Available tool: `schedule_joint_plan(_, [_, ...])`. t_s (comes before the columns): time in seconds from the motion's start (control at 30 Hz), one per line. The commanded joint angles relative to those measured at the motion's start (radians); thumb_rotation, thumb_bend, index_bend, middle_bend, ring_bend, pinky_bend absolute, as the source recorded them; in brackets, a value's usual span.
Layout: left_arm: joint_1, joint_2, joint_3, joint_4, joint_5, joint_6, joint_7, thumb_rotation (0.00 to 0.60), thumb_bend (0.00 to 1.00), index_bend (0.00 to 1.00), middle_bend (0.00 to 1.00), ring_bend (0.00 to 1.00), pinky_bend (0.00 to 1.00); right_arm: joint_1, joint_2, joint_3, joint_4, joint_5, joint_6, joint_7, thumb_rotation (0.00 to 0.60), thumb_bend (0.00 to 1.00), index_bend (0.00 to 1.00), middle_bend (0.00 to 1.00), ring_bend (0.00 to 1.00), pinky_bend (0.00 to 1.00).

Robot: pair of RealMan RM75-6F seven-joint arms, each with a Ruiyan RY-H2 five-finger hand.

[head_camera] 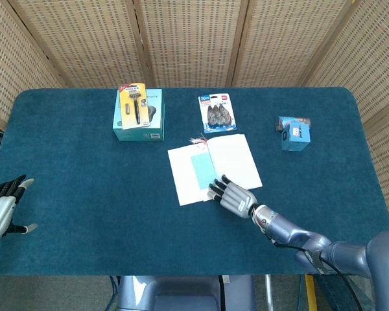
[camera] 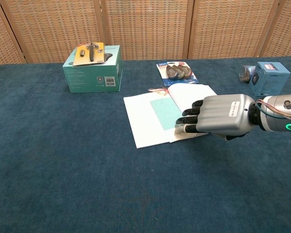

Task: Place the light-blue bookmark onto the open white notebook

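Note:
The open white notebook (head_camera: 232,159) lies mid-table, turned slightly askew. On its left page the light-blue bookmark (head_camera: 201,171) lies flat, with a tassel showing at the top of the spine. My right hand (head_camera: 232,195) rests on the notebook's near edge by the spine, fingers half bent and holding nothing. In the chest view the same right hand (camera: 218,115) covers the lower right page, beside the bookmark (camera: 165,108) on the notebook (camera: 140,119). My left hand (head_camera: 1,210) hovers at the table's far left edge, fingers apart and empty.
A teal box (head_camera: 139,120) with a yellow razor pack (head_camera: 133,103) on top stands back left. A blister pack (head_camera: 217,113) lies just behind the notebook. A small blue box (head_camera: 294,135) sits at the right. Wicker screens close off the back.

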Motion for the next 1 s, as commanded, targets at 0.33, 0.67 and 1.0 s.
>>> schedule_joint_plan(0.33, [0.001, 0.001, 0.002, -0.002, 0.007, 0.002, -0.002, 0.6, 0.0, 0.0, 0.0, 0.0, 0.0, -0.028, 0.059, 0.03, -0.076, -0.058, 0.085, 0.061, 0.6, 1.0, 0.0, 0.03, 0.0, 0.12])
schedule_joint_plan(0.67, [0.032, 0.028, 0.016, -0.021, 0.076, 0.072, -0.047, 0.6, 0.0, 0.0, 0.0, 0.0, 0.0, -0.349, 0.255, 0.045, -0.141, -0.168, 0.632, 0.51, 0.6, 0.3, 0.0, 0.0, 0.0, 0.12])
schedule_joint_plan(1.0, [0.063, 0.022, 0.016, -0.033, 0.1, 0.147, -0.014, 0.6, 0.0, 0.0, 0.0, 0.0, 0.0, -0.643, 0.149, 0.061, 0.108, -0.043, 0.86, 0.914, 0.6, 0.0, 0.0, 0.0, 0.0, 0.1])
